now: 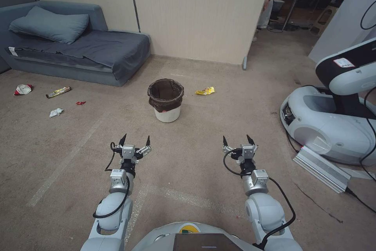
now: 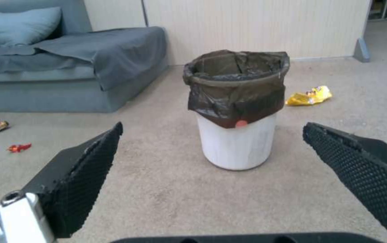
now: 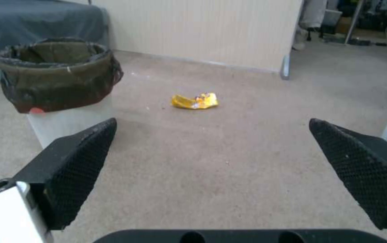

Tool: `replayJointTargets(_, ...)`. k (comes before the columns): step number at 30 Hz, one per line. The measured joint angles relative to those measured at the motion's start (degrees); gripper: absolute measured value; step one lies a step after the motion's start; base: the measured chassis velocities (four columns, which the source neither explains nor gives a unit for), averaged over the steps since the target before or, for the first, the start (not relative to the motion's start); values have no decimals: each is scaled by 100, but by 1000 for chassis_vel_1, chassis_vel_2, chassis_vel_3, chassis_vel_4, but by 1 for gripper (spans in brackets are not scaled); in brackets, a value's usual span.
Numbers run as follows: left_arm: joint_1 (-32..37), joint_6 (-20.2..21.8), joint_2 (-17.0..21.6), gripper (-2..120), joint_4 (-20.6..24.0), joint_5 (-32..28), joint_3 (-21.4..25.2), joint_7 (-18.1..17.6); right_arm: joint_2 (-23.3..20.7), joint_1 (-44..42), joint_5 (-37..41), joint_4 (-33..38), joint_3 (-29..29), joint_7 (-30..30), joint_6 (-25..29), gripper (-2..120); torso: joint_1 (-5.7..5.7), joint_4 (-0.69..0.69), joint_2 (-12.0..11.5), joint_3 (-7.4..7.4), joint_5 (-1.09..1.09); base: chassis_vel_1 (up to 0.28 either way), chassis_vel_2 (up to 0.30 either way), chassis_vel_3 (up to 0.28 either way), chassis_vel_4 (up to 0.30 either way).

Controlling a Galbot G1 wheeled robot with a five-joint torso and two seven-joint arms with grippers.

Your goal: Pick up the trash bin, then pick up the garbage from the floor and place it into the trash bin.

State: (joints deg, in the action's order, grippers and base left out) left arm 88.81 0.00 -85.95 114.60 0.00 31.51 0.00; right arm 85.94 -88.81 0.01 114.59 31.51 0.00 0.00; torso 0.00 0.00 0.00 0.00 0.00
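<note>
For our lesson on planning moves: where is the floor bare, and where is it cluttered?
Bare carpet lies between the left gripper, the right gripper and the trash bin, both grippers open. A yellow wrapper lies right of the bin. Litter crowds the floor by the sofa.

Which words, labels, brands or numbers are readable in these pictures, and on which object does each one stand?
No text can be read.
White sticker on the other robot: print too small.
Yellow wrapper: marks blurred.
Long wrapper on the floor: too small.
Red-and-white cup: too small.
Trash bin: no lettering, a red dot.
</note>
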Motion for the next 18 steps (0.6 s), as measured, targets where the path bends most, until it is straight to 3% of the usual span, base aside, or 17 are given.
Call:
replayJointTargets(15,15,6,0,100,8,2,0,-5,1,-9,0,3,4,0,1,100,0,0,0,0,0,0,0,0,0)
replayJointTargets(18,234,110,-5,100,299,69,21,-87,99,-302,-2,270,161,60,81,100,0,1,0,0,0,0,0,0,0)
